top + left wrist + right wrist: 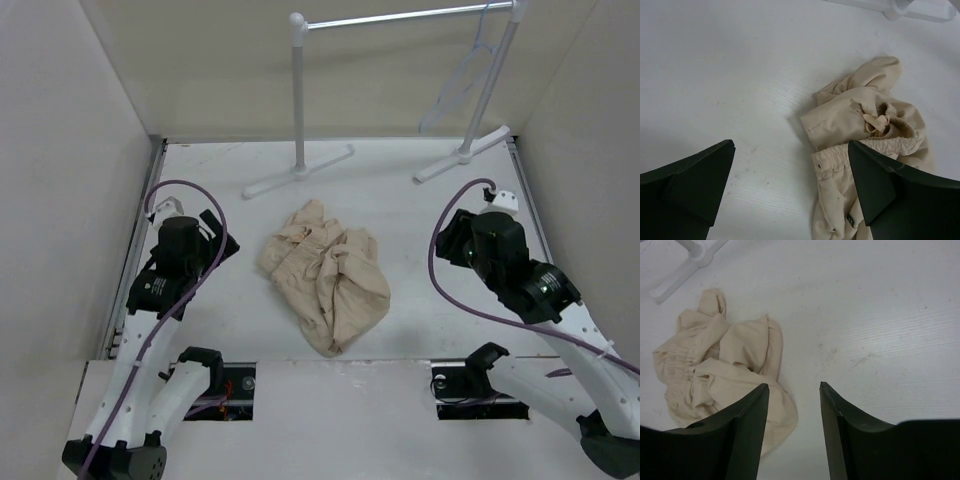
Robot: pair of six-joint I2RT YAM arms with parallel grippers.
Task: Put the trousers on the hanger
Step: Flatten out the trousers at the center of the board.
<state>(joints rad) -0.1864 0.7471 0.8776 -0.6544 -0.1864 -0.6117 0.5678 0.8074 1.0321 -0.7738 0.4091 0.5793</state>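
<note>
The beige trousers point(325, 280) lie crumpled in a heap in the middle of the table, elastic waistband and drawstring showing point(875, 120). The thin pale hanger point(462, 78) hangs by its hook from the rack's bar at the back right. My left gripper point(222, 240) hovers left of the heap, jaws wide open and empty point(791, 145); the waistband edge lies just by its right finger point(880, 185). My right gripper point(448, 240) hovers to the right of the heap, open with nothing between its fingers point(794, 385); the trousers point(715, 355) lie to its left.
A white tubular rack point(298, 100) with a metal bar stands at the back, its feet point(298, 172) resting on the table behind the heap. One foot shows in each wrist view point(912, 7) point(687, 255). Walls close in the table on both sides.
</note>
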